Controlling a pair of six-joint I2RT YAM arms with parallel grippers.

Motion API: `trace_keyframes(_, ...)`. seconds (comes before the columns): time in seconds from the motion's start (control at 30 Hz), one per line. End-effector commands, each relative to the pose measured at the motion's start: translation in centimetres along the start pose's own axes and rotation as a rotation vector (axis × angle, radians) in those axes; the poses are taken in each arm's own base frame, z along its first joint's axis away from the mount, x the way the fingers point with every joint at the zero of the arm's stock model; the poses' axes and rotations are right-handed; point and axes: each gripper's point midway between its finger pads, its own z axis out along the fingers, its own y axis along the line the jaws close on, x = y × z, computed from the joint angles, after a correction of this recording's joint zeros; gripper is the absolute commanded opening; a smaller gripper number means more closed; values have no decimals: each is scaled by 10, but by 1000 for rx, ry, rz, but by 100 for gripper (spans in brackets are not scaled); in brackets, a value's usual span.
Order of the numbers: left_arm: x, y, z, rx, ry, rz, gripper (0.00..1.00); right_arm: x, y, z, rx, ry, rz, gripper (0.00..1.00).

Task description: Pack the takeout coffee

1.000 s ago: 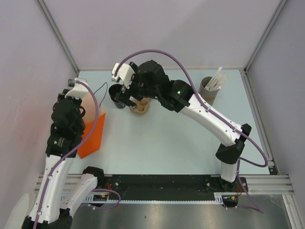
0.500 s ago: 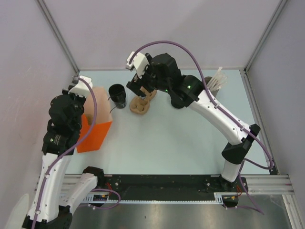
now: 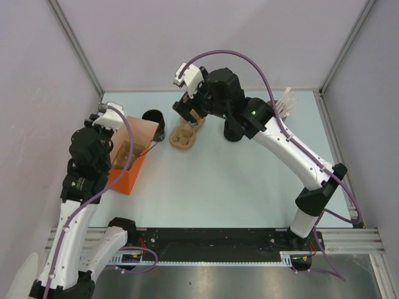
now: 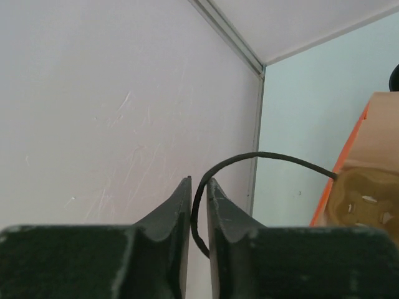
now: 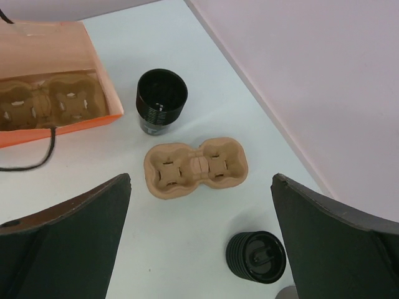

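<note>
Takeout coffee (image 5: 162, 99): small black ribbed cup, upright on the bench (image 3: 218, 180). It sits ahead of the right end effector (image 5: 201, 187), left of its centre line and well clear of both fingers. The cup is just beside the near corner of the orange paper bag (image 5: 56, 128); a small gap shows between them in the right wrist view. Its top is an open rim, not a lid.

A second black cup (image 5: 255, 256), lid with sip hole visible, stands upright close in by the right finger of the same end effector.

Right end effector: jaws spread wide, holding nothing, hovering above the bench. A brown pulp cup carrier (image 5: 196, 167) with two wells lies flat on the bench between its fingertips in the right wrist view, between the two cups.

The bag's mouth is open, and a second pulp carrier (image 5: 50, 103) lies inside it, ahead-left of the right end effector.

Left end effector (image 4: 199, 180): jaws barely parted, a thin slit. The bag's black cord handle (image 4: 262, 157) loops from the bag edge down into that slit. Can't tell if the cord touches the pads. The bag is ahead-right of this end effector, with the side wall to its left.

Cylinder of white sticks (image 3: 285, 103): well off to the right end effector's right, mostly hidden by the arm.
</note>
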Motion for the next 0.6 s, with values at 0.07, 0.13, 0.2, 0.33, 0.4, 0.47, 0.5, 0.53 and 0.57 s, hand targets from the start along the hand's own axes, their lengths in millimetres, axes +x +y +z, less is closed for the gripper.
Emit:
trace_keyframes(0.07, 17, 11, 21, -164, 50, 82, 26, -22, -19, -24, 58, -85, 24, 100)
trace_keyframes(0.13, 20, 17, 30, -206, 67, 74, 27, -17, -17, -22, 55, -75, 22, 100)
trace_keyframes(0.2, 24, 31, 34, -249, 89, 40, 30, -14, -16, -21, 53, -69, 22, 100)
trace_keyframes(0.33, 26, 51, 39, -297, 108, -5, 37, -11, -16, -18, 53, -64, 21, 100)
trace_keyframes(0.4, 29, 62, 40, -331, 125, -18, 37, -12, -16, -17, 50, -66, 24, 100)
trace_keyframes(0.47, 30, 63, 41, -330, 125, -18, 37, -11, -15, -15, 44, -62, 28, 100)
trace_keyframes(0.5, 30, 64, 41, -332, 125, -19, 38, -13, -15, -15, 45, -65, 28, 100)
trace_keyframes(0.53, 31, 64, 41, -333, 124, -18, 40, -11, -13, -12, 41, -60, 29, 100)
trace_keyframes(0.57, 31, 65, 42, -332, 123, -19, 45, -11, -13, -12, 38, -59, 29, 100)
